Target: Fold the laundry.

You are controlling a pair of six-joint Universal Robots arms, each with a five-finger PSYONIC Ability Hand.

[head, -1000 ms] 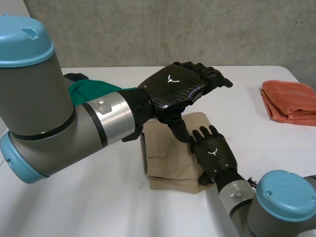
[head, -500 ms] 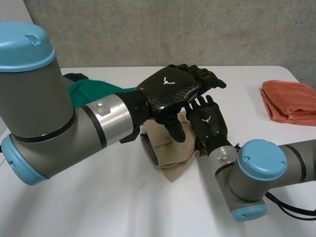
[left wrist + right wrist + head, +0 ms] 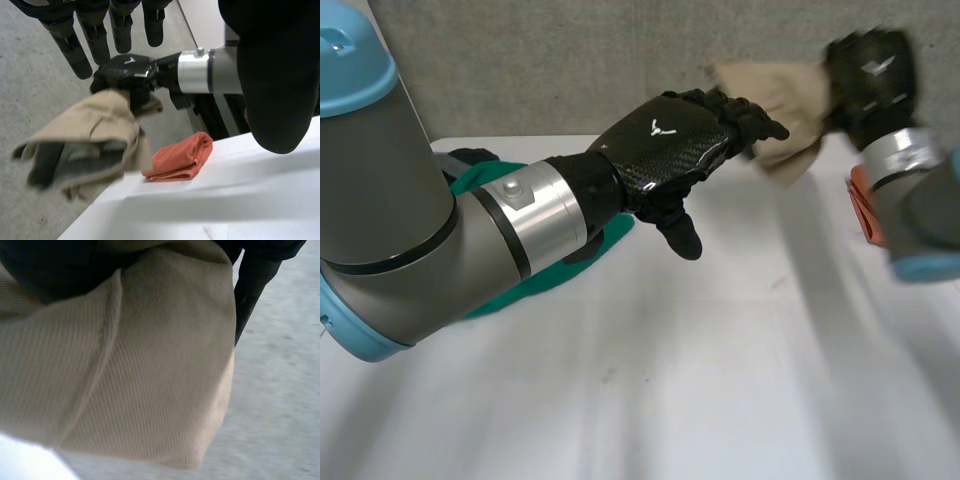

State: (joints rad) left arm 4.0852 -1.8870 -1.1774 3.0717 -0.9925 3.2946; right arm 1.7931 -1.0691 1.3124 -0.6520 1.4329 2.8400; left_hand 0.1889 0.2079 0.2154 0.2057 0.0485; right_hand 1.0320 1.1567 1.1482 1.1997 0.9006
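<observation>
The big white worktop (image 3: 720,380) fills the lower frame, with open room in its middle. A grey wall (image 3: 570,60) stands behind its far edge. A green cloth (image 3: 478,183) lies at the left. The left hand (image 3: 670,150) hovers mid-frame, fingers loose and spread. Upper right, the right hand (image 3: 870,75) squeezes the tan cloth (image 3: 790,100), high off the worktop. An orange cloth (image 3: 180,157) sits at the worktop's right edge.

Right robot hand (image 3: 125,75) grips tan garment (image 3: 85,135) (orange towel (image 3: 180,157) beyond).
</observation>
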